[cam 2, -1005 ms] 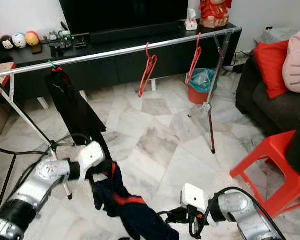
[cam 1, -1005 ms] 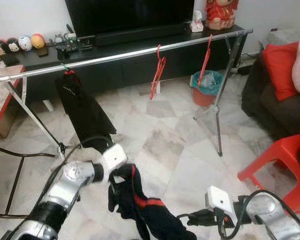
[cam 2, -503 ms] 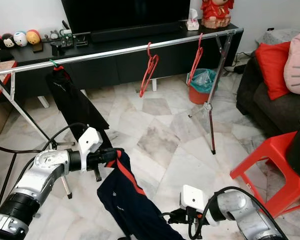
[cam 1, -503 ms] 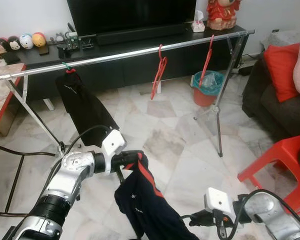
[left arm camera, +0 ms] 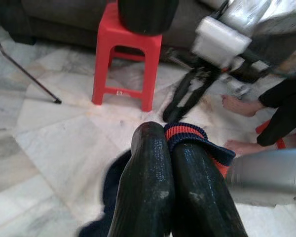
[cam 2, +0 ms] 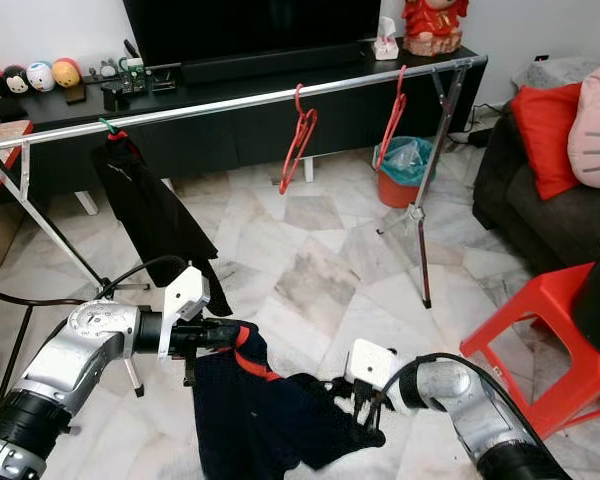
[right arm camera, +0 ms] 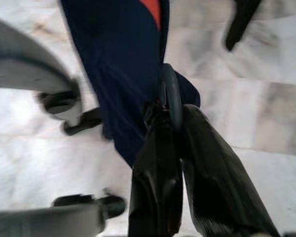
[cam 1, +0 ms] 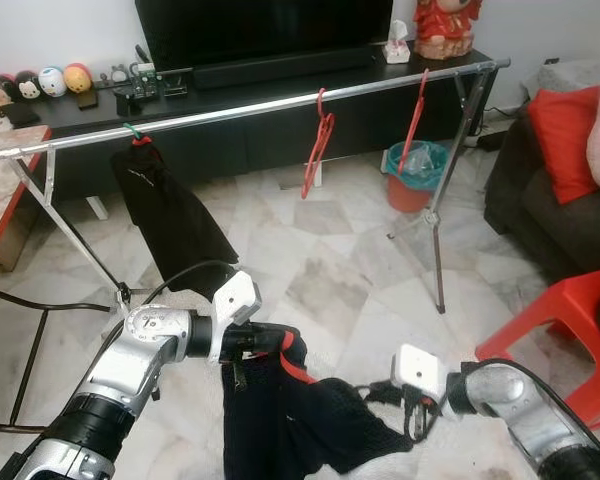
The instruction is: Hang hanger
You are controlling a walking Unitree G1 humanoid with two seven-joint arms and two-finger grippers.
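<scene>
A dark navy garment (cam 1: 300, 415) with a red-trimmed collar (left arm camera: 187, 133) is stretched low over the floor between both grippers. My left gripper (cam 1: 275, 338) is shut on the collar. My right gripper (cam 1: 375, 392) is shut on the garment's other side, and the cloth (right arm camera: 123, 74) bunches around its fingers (right arm camera: 158, 163). Farther off, a silver clothes rail (cam 1: 240, 110) runs across the room. It carries a hung black garment (cam 1: 170, 215) at its left and two bare red hangers (cam 1: 317, 140) (cam 1: 415, 115) toward its right.
The rail's crossed legs (cam 1: 435, 230) (cam 1: 70, 245) stand on the marble floor. A red plastic stool (cam 1: 565, 310) and a dark sofa with a red cushion (cam 1: 560, 140) are on the right. A teal bin (cam 1: 415, 170) and a black TV stand (cam 1: 280, 95) sit behind. A person's bare feet (left arm camera: 239, 106) are nearby.
The garment hung loose from my left gripper before. My right gripper has since moved left and taken hold of it, spreading it out. The left gripper rose slightly.
</scene>
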